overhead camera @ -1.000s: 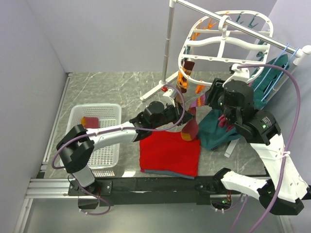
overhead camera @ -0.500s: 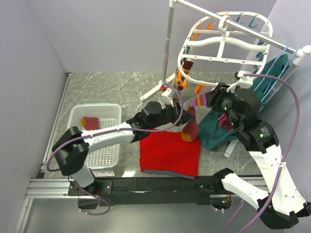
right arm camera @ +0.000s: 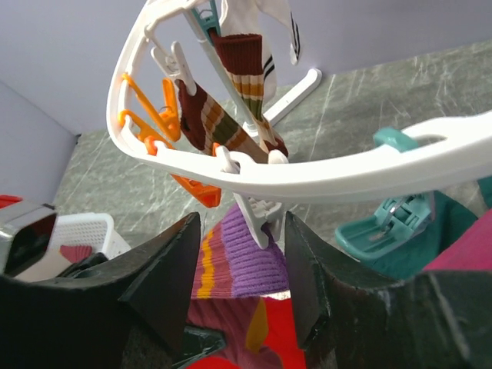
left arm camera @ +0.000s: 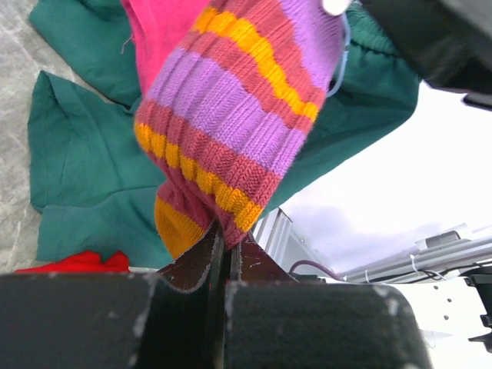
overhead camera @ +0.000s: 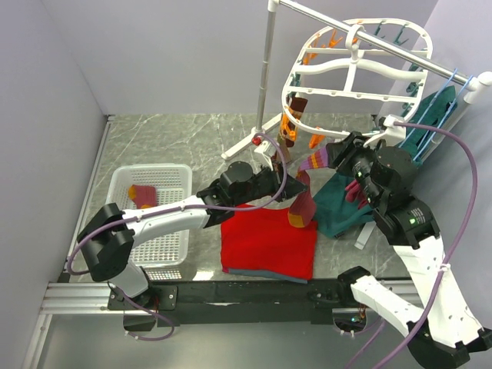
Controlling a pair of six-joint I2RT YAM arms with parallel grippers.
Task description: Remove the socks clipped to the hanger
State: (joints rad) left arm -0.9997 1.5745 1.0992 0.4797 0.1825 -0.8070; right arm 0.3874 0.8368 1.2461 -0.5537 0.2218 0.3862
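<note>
Tabletop (overhead camera: 177,142) static; we see left gripper (left arm camera: 224,244) still pinching the sock (left arm camera: 231,115), half-open right gripper (right arm camera: 240,240) still straddling, seemingly, its peg (right arm camera: 247,211), so unclipping looks near.

Pale lilac walls (overhead camera: 154,54) around a grey marble-patterned tabletop (overhead camera: 177,138) (white-veined), under even light.

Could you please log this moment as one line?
left tool: shut on sock | right tool: open around clip | sock: clipped to hanger
</note>
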